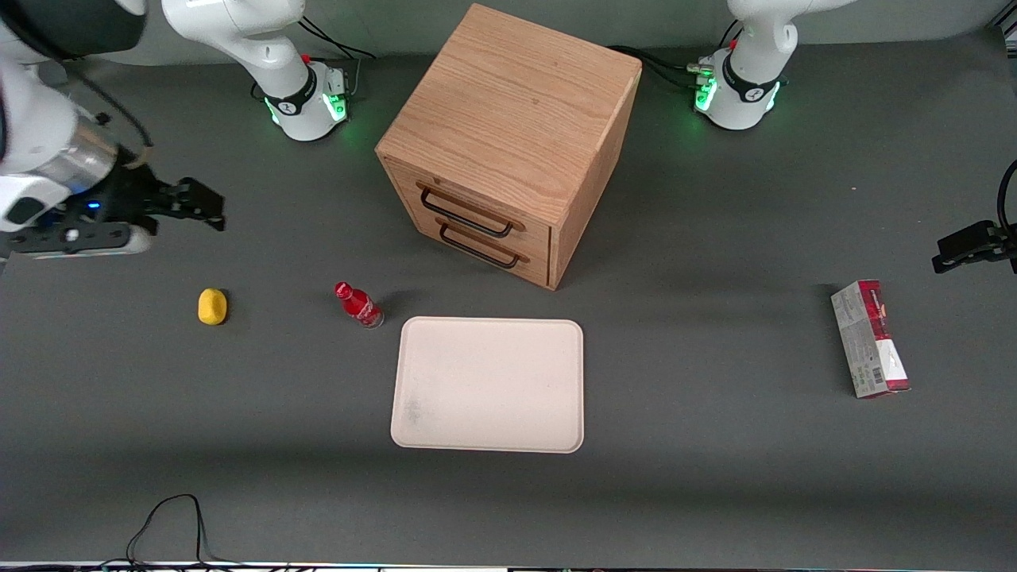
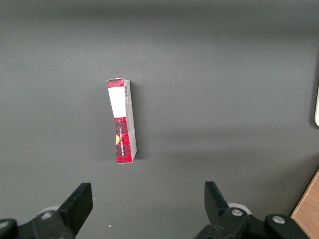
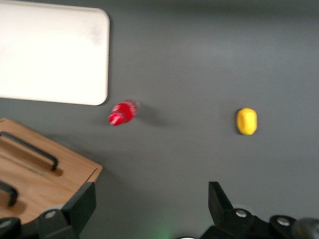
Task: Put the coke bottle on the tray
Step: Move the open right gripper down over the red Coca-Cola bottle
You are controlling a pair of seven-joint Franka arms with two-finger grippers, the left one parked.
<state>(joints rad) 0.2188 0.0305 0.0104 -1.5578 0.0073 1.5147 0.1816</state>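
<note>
One gripper point(image 1: 208, 213), the right arm's, hangs above the desk near the working arm's edge, its two black fingers point(image 3: 85, 201) spread apart and holding nothing. The step in hand looks like the approach: nothing has been grasped yet. The coke bottle point(image 1: 359, 304) stands on the desk well apart from the gripper, nearer the front camera than it, just beside the corner of the tray point(image 1: 413, 433), not touching. A yellow lump point(image 1: 212, 307) sits nearer the working arm's edge. The next move probably calls for travelling over the bottle, descending, and closing around its narrow body.
</note>
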